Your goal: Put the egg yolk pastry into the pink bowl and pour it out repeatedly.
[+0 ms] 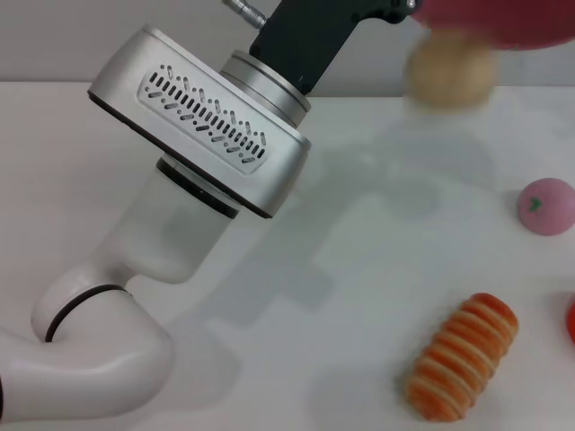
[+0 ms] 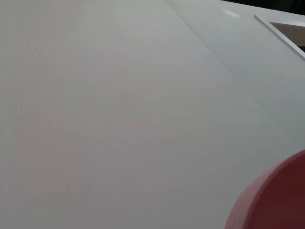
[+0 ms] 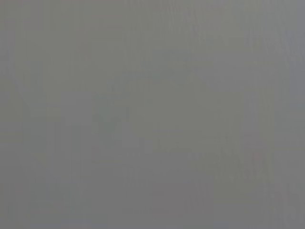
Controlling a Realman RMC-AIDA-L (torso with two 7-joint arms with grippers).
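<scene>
Beige and blurred, the egg yolk pastry point(image 1: 449, 74) hung just below the rim of the pink bowl point(image 1: 503, 22), which was raised at the top right edge of the head view, above the white table point(image 1: 359, 269). My left arm point(image 1: 202, 171) reached up across the view toward that bowl; my left gripper was gripping the bowl. My left wrist view caught only a curve of the bowl point(image 2: 274, 200). Nearer lay a pink ball point(image 1: 546, 206) and an orange striped roll point(image 1: 463, 356), well apart. My right wrist view showed plain grey.
</scene>
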